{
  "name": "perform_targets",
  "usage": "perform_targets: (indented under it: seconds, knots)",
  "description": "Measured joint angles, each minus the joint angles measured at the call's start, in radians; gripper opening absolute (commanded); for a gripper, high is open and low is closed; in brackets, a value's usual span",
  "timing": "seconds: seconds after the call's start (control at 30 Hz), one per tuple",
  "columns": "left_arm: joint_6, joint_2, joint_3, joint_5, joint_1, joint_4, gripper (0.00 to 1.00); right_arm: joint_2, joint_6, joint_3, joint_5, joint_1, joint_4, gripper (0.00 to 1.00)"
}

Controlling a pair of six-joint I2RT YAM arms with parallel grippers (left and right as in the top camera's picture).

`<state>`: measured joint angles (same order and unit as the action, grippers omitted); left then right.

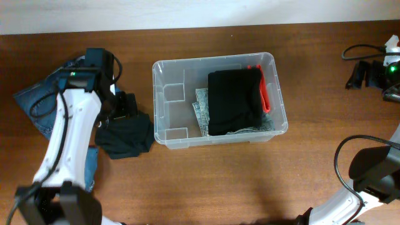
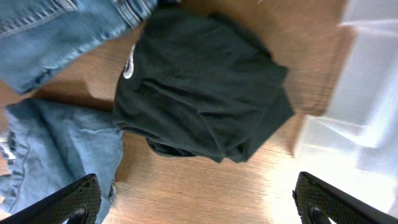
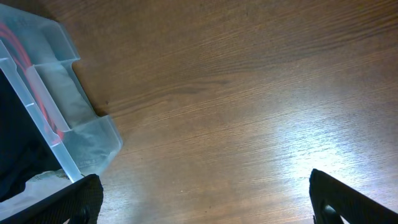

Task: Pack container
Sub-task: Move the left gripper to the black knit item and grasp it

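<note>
The clear plastic container point(image 1: 157, 103) stands at the table's centre. It holds a folded black garment point(image 1: 234, 102), a red item point(image 1: 264, 87) along its right wall and a grey patterned cloth point(image 1: 202, 111). My left gripper point(image 1: 125, 107) is open and empty, just left of the container and above a crumpled dark garment point(image 1: 127, 137). In the left wrist view the gripper point(image 2: 199, 208) hovers over bare wood below this garment point(image 2: 199, 99), with the container's corner point(image 2: 367, 74) at the right. My right gripper point(image 1: 356, 75) is open and empty at the far right; in its wrist view point(image 3: 205, 199) a container corner point(image 3: 59, 112) shows.
Blue jeans point(image 1: 37, 103) lie at the far left under my left arm, and also show in the left wrist view point(image 2: 56, 149). A black cable point(image 1: 359, 50) loops at the back right. The table is brown wood point(image 3: 236, 93).
</note>
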<state>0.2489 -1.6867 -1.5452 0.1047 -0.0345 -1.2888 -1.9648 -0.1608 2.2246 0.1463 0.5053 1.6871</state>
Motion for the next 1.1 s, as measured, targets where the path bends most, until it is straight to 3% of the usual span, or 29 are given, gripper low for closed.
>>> perform_targets:
  seconds: [0.53,0.93,1.1]
  knots:
    - [-0.085,-0.346,0.003,-0.016,0.009,0.04,0.99,0.0,0.0,0.0,0.0,0.0,0.0,0.98]
    - [-0.093,-0.435,0.031,-0.069,0.009,0.123,0.99,0.0,0.0,0.0,0.0,0.0,0.0,0.98]
    - [-0.1,-0.417,0.068,-0.075,0.011,0.153,0.76,0.0,0.001,0.0,0.0,0.0,0.0,0.98]
